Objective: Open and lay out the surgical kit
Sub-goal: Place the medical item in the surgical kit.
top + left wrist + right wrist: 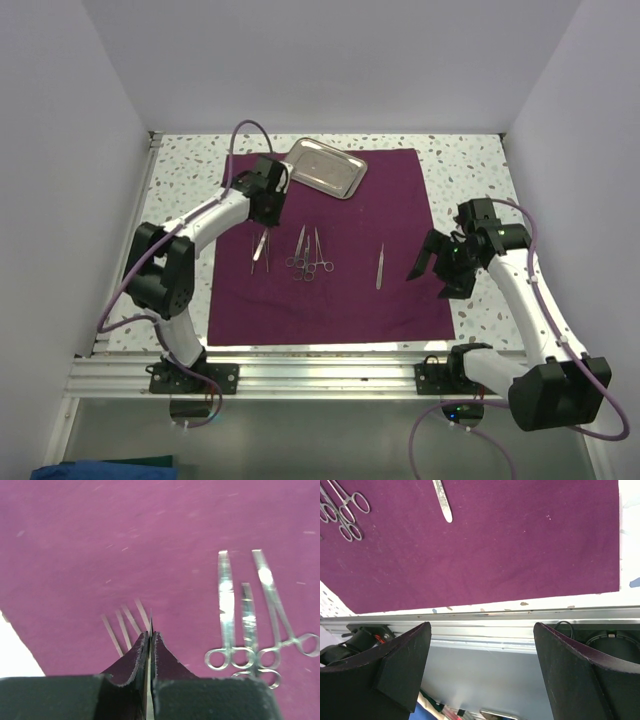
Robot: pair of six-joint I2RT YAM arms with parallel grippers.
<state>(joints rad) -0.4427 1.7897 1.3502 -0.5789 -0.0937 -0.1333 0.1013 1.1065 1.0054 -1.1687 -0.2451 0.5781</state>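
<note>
Looking down from the top camera, the plum cloth wrap (330, 300) is open and spread flat on the speckled tabletop (185, 180). The steel tray (325, 167) sits on the cloth's far edge, turned at an angle.

Down the middle of the cloth I've got a cluster of three ring-handled instruments (308, 255), handles toward me, tips fanned away, rings overlapping. To their right, well apart, a single scalpel lies on its own.

My left hand (151, 635) is down over the left part of the cloth, pads pressed together. Just beyond its tips lie thin silver prongs (125, 627). A bright sliver shows in the seam between the pads. It may be an instrument pinched there, but from the wrist camera I can't say for sure.

My right hand (482, 670) hangs off the cloth's right side, fingers spread wide with nothing between them. Its wrist camera looks across the cloth's near edge and the metal rail (520, 627).
</note>
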